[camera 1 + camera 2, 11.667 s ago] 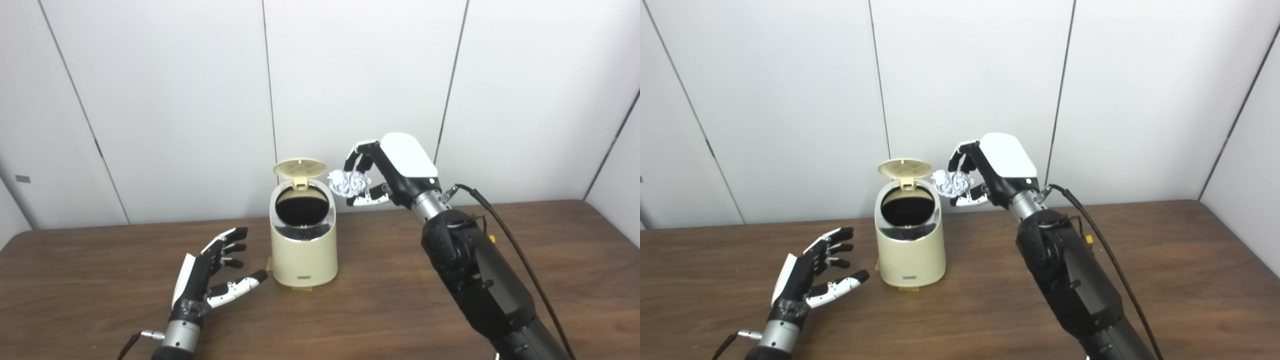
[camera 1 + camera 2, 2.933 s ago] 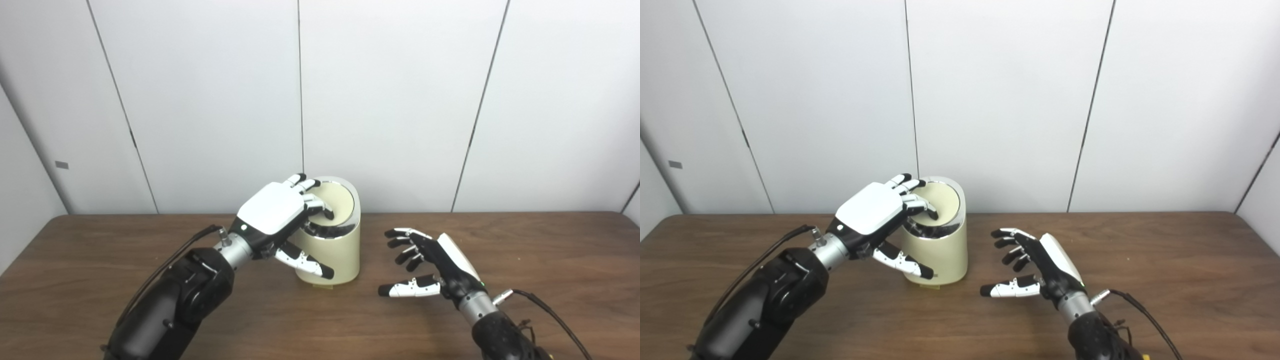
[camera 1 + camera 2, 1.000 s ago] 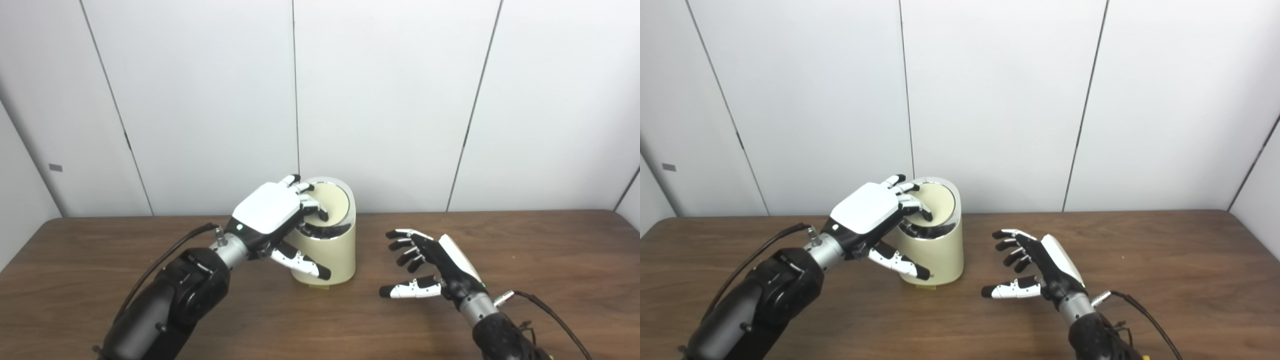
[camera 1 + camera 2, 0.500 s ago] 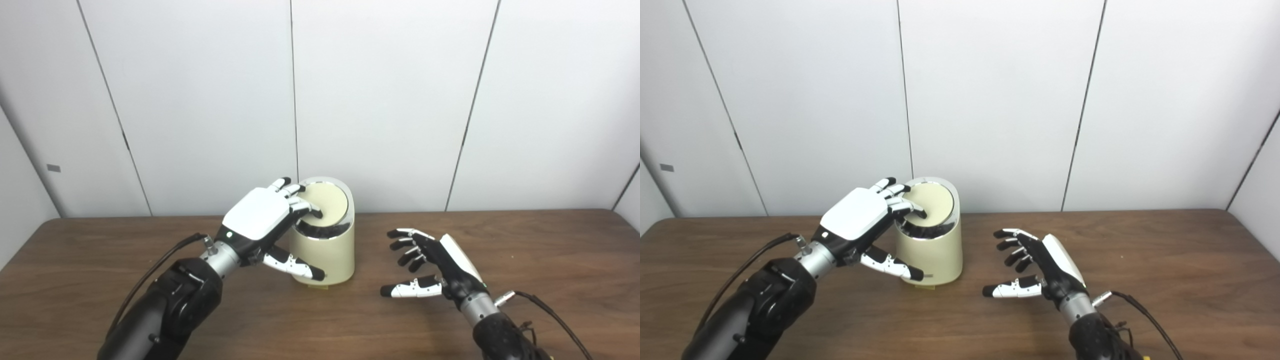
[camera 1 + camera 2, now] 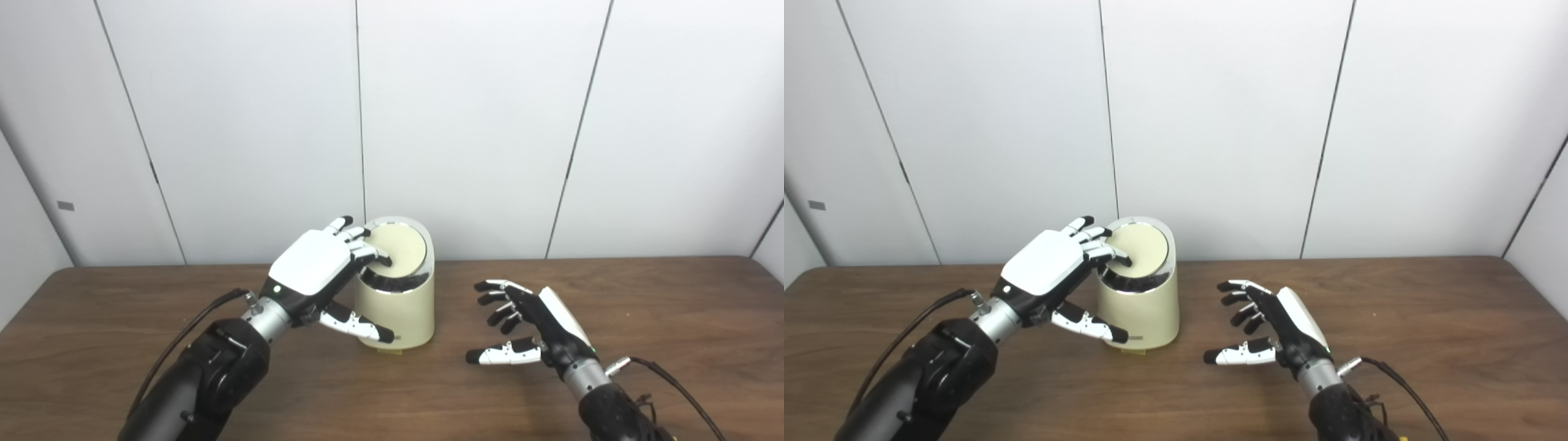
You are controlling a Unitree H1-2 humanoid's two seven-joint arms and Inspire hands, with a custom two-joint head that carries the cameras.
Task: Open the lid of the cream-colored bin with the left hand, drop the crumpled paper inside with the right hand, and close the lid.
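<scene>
The cream-colored bin [image 5: 401, 309] stands on the brown table [image 5: 122, 318] near the back wall. Its round lid [image 5: 401, 250] lies shut on top. My left hand [image 5: 318, 269] is open at the bin's upper left side, its fingertips [image 5: 380, 260] at the lid's left edge and its thumb in front of the bin's wall. My right hand [image 5: 536, 324] is open and empty, resting just above the table to the right of the bin, apart from it. The crumpled paper is not in view.
White wall panels [image 5: 478, 122] stand right behind the bin. The table's left edge [image 5: 37, 306] slants in at the left. A black cable [image 5: 680, 383] trails from the right wrist.
My left hand has moved up and over to the lid; the lid, open before, is now shut. My right hand has moved down and to the right, and has let go of the paper. The camera shifted a little.
</scene>
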